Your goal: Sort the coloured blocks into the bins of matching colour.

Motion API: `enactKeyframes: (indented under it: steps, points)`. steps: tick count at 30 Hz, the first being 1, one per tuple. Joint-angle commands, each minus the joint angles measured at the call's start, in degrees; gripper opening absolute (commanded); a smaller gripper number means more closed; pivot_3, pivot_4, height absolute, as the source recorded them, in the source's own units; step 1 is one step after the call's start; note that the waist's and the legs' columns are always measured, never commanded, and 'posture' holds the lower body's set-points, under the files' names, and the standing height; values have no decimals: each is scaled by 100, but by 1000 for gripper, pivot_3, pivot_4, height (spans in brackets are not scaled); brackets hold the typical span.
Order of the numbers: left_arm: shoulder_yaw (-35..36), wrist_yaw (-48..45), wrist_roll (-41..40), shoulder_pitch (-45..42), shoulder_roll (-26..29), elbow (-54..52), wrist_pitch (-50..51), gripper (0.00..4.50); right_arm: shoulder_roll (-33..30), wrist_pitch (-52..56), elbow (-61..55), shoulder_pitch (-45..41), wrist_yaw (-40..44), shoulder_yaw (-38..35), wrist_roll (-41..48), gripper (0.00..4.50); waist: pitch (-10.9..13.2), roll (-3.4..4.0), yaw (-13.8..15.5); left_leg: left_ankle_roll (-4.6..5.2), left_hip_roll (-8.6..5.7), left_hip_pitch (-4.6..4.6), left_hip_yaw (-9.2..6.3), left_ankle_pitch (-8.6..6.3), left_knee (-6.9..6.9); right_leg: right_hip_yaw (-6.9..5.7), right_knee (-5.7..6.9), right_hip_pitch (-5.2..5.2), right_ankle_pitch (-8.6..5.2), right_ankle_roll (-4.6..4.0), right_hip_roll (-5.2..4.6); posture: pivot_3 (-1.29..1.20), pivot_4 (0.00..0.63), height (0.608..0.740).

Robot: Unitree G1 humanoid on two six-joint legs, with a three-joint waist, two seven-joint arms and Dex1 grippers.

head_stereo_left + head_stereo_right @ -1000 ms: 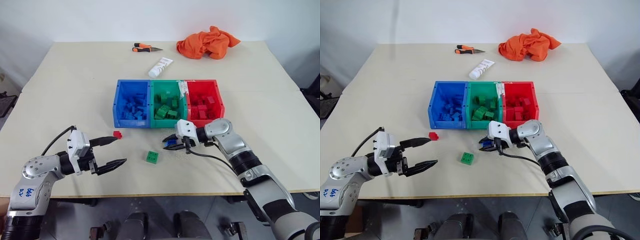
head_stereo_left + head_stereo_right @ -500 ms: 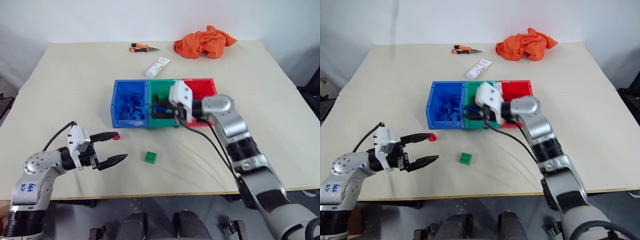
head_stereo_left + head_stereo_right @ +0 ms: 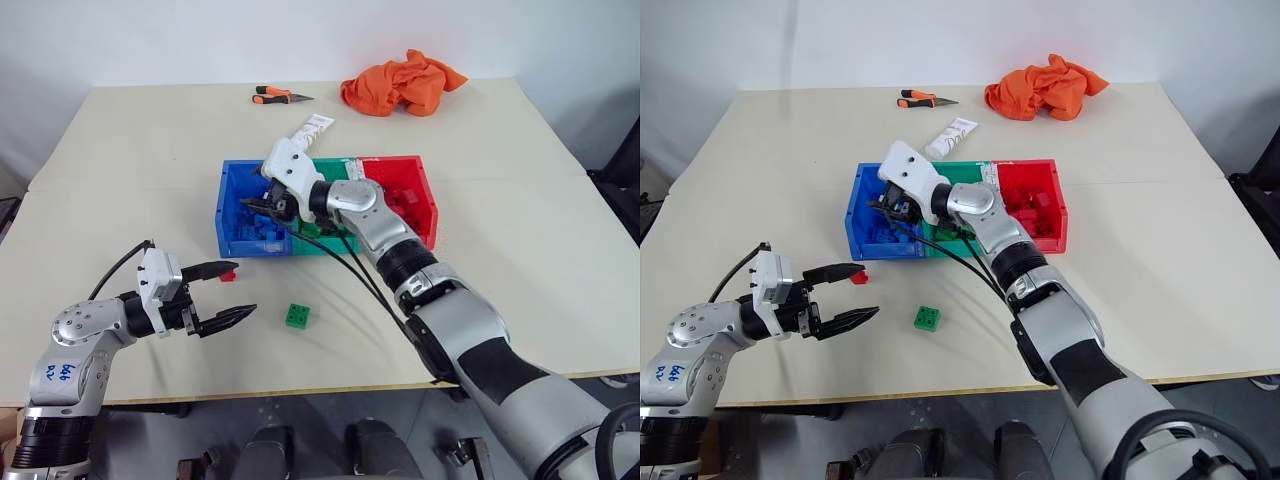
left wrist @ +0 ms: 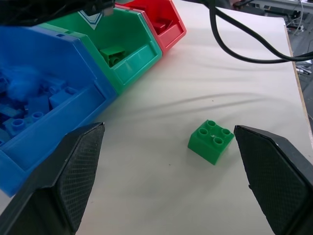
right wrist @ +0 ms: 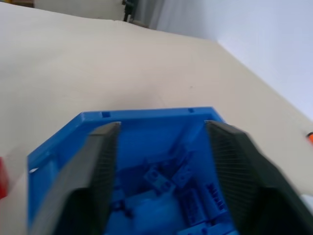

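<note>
The three joined bins sit mid-table: blue (image 3: 224, 212), green (image 4: 139, 59) and red (image 3: 429, 205), each holding several blocks of its own colour. My right gripper (image 3: 258, 207) hovers over the blue bin, open with nothing between its fingers (image 5: 100, 161); blue blocks (image 5: 159, 178) lie below it. My left gripper (image 3: 243, 289) stands open just above the table in front of the blue bin. A red block (image 3: 229, 274) lies beside its upper fingertip, not gripped. A green block (image 3: 298, 316) lies on the table to the right of that gripper, and also in front of its fingers (image 4: 211, 141).
At the far side lie a white tube (image 3: 312, 127), orange-handled pliers (image 3: 272, 96) and a crumpled orange cloth (image 3: 400, 83). My right arm and its black cable (image 3: 340, 262) stretch across the green bin. Bare table lies left and right of the bins.
My right gripper rose from the table in front of the bins, swung left with a blue block to over the blue bin and opened. The left gripper kept still.
</note>
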Motion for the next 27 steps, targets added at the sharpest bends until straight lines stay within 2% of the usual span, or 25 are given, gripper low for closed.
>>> enactKeyframes:
  steps: [1,4,8,12,17,22,24,27]
  points:
    - [98,19,-59,-74,22,-82,-74,4500,-160,-409,-185,-58,234,-156,25,3206,0,0,-8,0,0,0,0,0,0,0,0,1,0,0,0,0,150,740]
    - [118,4,-75,-61,43,-88,-66,4500,-458,-541,-678,258,912,-169,193,3206,0,0,-11,0,0,0,-2,0,0,-1,1,1,0,0,0,0,150,740]
    - [122,-138,-63,-65,111,55,-87,4500,-1507,489,-3185,1626,2529,-183,1072,3206,0,0,74,3,-1,-2,-8,-2,2,-2,-5,11,1,1,-1,0,150,740]
    - [113,-308,-48,-185,193,273,-102,4500,-2729,1577,-5264,2897,3308,-186,1537,3206,1,1,153,9,-2,-9,-4,-5,3,-3,-16,10,1,1,-4,0,150,740]
    - [126,-539,-19,-296,326,566,-155,4500,-4057,2818,-6864,4185,3390,-670,2011,3206,1,1,187,7,3,-9,5,-5,-2,0,-53,9,0,0,-2,0,150,740]
    - [160,-708,-8,-221,457,669,-170,4500,-5078,3074,-7363,5584,3345,-1467,2103,3206,1,1,264,12,1,-8,8,-7,0,7,-69,17,0,0,-5,0,150,740]
    - [196,-762,-11,-144,519,656,-153,4500,-5285,3019,-7405,5987,3345,-1747,2173,3206,1,1,276,18,1,-8,8,-11,0,6,-79,23,0,0,-5,0,150,740]
    - [243,-740,-56,-57,567,548,-121,4500,-5316,2949,-7426,6122,3335,-1847,2290,3206,1,1,244,20,0,-7,14,-11,2,9,-89,30,0,0,-6,0,150,740]
